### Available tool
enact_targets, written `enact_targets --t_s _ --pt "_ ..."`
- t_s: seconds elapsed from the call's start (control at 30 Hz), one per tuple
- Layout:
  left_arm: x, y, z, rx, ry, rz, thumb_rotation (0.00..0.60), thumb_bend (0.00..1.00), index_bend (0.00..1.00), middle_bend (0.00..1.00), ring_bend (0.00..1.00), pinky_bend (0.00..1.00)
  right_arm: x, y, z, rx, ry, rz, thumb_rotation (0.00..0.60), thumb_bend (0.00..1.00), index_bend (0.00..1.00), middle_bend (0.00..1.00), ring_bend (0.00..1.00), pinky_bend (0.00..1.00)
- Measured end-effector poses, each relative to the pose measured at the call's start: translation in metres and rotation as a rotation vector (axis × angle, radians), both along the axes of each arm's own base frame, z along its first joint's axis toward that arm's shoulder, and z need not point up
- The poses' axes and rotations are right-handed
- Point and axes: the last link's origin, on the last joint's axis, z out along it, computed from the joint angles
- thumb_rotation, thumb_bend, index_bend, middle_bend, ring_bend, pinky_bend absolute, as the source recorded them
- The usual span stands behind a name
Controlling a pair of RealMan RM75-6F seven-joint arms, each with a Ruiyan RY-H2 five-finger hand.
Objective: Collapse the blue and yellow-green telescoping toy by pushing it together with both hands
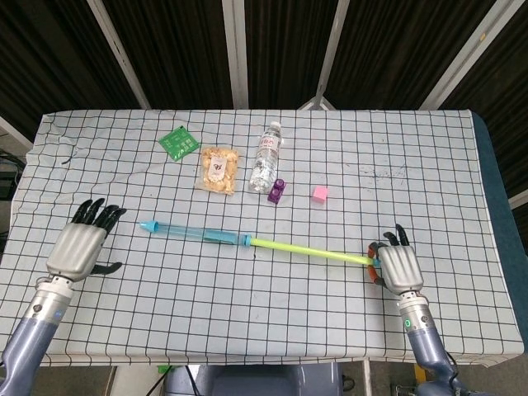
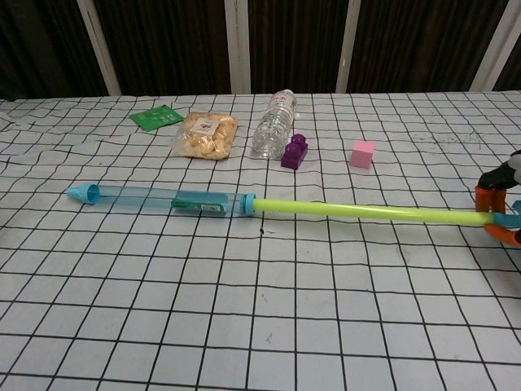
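The telescoping toy lies stretched out across the table: a clear blue barrel (image 1: 194,233) (image 2: 155,198) with a blue tip at its left end, and a yellow-green rod (image 1: 309,250) (image 2: 366,213) running right to a blue handle (image 2: 498,216). My right hand (image 1: 398,264) grips that handle at the right end; only its fingertips show at the chest view's right edge. My left hand (image 1: 81,245) hovers open over the table, fingers spread, a short way left of the blue tip and apart from it. The chest view does not show it.
Behind the toy lie a green packet (image 1: 179,142), a snack bag (image 1: 219,168), a water bottle (image 1: 265,156) on its side, a purple brick (image 1: 277,190) and a pink cube (image 1: 320,194). The checked tablecloth (image 1: 247,313) covers the table.
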Motion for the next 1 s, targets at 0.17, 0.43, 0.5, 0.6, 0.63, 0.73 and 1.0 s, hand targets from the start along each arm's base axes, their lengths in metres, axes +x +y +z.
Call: enact_targets --t_s 0.17,0.43,0.5,0.6,0.63,0.73,1.0 --pt "0.017 0.031 -0.022 -0.03 0.094 -0.037 0.6 0.26 0.25 0.28 0.0 0.0 -0.001 -0.001 0.001 0.002 0.024 0.026 0.6 0.46 0.8 0.57 0.21 0.0" --pt "0.027 0.062 -0.06 -0.056 0.194 -0.047 0.6 0.3 0.26 0.33 0.02 0.0 -0.001 -0.001 0.001 -0.002 0.034 0.043 0.6 0.46 0.8 0.57 0.21 0.0" --pt "0.027 0.065 -0.069 -0.064 0.201 -0.043 0.6 0.3 0.27 0.32 0.02 0.0 -0.002 -0.001 0.001 -0.002 0.035 0.041 0.6 0.46 0.8 0.57 0.21 0.0" --pt "0.028 0.069 -0.084 -0.081 0.207 -0.032 0.6 0.3 0.28 0.33 0.02 0.0 -0.002 -0.001 0.002 -0.006 0.032 0.04 0.6 0.46 0.8 0.57 0.21 0.0" --pt "0.029 0.07 -0.09 -0.083 0.211 -0.032 0.6 0.3 0.29 0.34 0.02 0.0 -0.002 -0.001 0.003 -0.006 0.031 0.04 0.6 0.46 0.8 0.57 0.21 0.0" --pt "0.032 0.073 -0.103 -0.086 0.216 -0.034 0.6 0.31 0.32 0.38 0.04 0.0 -0.003 0.0 0.003 -0.006 0.031 0.039 0.6 0.46 0.8 0.57 0.21 0.0" --pt "0.028 0.081 -0.111 -0.063 0.248 -0.017 0.6 0.34 0.32 0.39 0.04 0.0 -0.002 0.0 0.002 -0.005 0.037 0.051 0.6 0.46 0.8 0.57 0.21 0.0"
